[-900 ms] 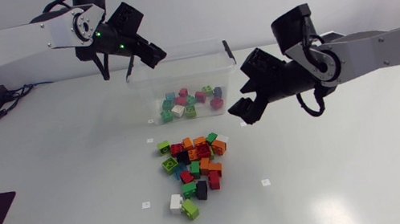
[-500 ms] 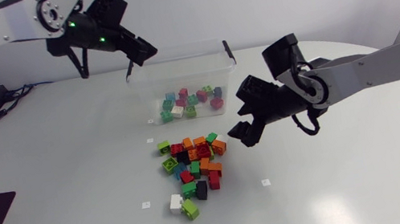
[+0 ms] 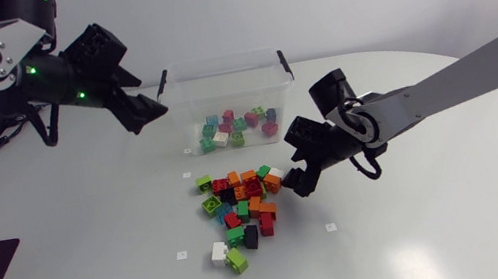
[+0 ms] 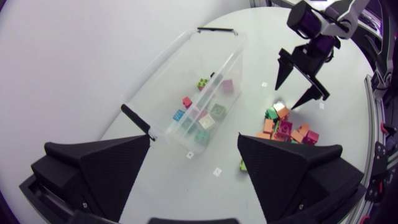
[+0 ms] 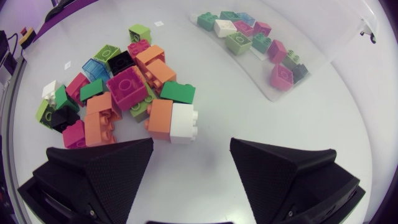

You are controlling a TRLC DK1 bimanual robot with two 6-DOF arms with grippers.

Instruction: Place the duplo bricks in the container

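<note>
Poised beside loose multicoloured plastic duplo bricks (image 3: 245, 206) with right gripper (image 3: 293, 179) spread wide, empty, ready to pick; held clear beside transparent plastic container (image 3: 216, 62), left gripper (image 3: 152, 115) likewise spread, empty.

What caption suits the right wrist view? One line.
Open right gripper facing the duplo pile, an orange brick and a white brick nearest its fingers.

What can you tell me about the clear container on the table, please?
The container is a clear plastic rectangular tub, open at the top, with a black latch at each short end. It stands upright on the white table, behind the loose pile of bricks and apart from it. The bricks inside, green, pink, white and blue, lie scattered on its floor. The left tool hovers open near one short end, not touching it.
</note>
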